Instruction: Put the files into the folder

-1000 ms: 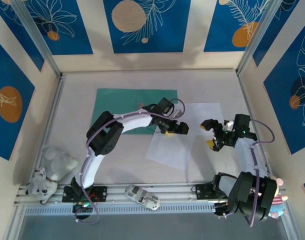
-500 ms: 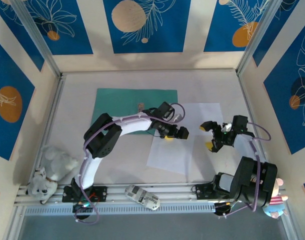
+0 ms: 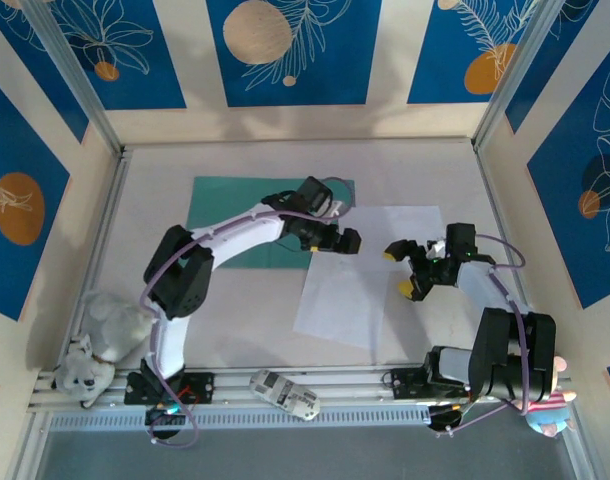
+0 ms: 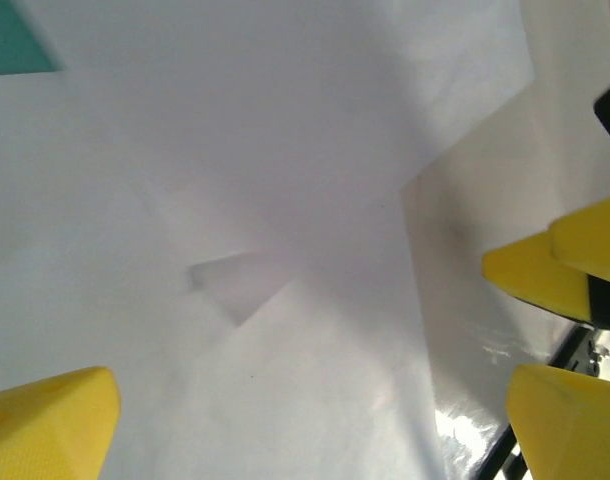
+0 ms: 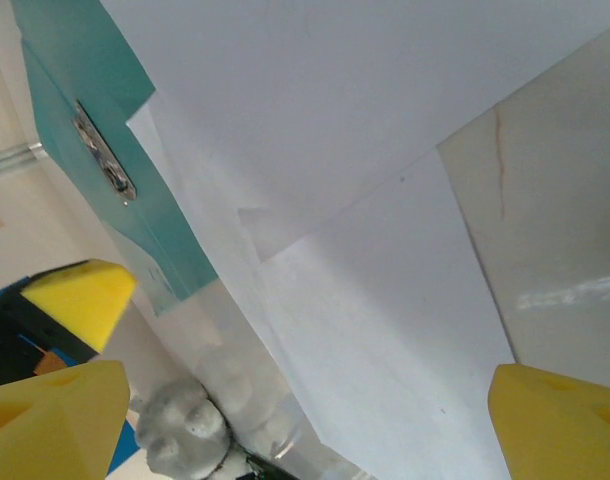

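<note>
1. Two arms have both shifted in the last second. The left gripper (image 3: 340, 240) slid up and left toward the folder (image 3: 235, 205), and the right gripper (image 3: 398, 271) crept left over the files (image 3: 350, 295).
2. Fingers on both are spread wide, pinching nothing.
3. Files sit right of center on the bench (image 3: 435, 170) as overlapping sheets, with one edge lapping the folder's right cover. The folder lies open, upper left of center.
4. My guess is they're lining up to nudge the sheets leftward, so nothing's filed yet.
</note>
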Robot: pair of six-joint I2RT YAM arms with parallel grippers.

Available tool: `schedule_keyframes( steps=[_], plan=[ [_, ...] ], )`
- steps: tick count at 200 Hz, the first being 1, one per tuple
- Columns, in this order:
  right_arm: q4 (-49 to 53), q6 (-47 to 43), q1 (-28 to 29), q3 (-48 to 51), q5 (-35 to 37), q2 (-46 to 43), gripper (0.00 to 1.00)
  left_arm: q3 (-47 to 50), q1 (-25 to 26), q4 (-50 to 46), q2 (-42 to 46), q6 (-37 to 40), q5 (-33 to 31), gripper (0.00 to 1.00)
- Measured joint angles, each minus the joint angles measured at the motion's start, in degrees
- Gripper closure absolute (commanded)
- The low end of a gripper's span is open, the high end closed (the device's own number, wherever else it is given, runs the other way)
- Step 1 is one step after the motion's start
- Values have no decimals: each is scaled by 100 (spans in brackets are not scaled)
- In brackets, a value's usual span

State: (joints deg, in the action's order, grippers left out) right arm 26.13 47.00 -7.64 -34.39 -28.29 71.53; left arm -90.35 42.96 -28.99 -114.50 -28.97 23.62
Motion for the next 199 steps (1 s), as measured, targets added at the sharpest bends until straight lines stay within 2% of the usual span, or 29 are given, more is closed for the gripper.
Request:
schedule_keyframes(
  steps=[55,120,131,199],
  plan=[
    [-68,221,612,2,140,35,7,1241,-597,-212,682,138,-31,19],
    [-256,378,986,0,280,540,7,1735,-610,-278,756,251,146,31],
    [-282,400,1016,0,282,601,7,1735,-610,-254,756,251,201,35],
    [-326,413,1091,-304,299,957,8,1945,-608,162,713,138,487,46]
  ],
)
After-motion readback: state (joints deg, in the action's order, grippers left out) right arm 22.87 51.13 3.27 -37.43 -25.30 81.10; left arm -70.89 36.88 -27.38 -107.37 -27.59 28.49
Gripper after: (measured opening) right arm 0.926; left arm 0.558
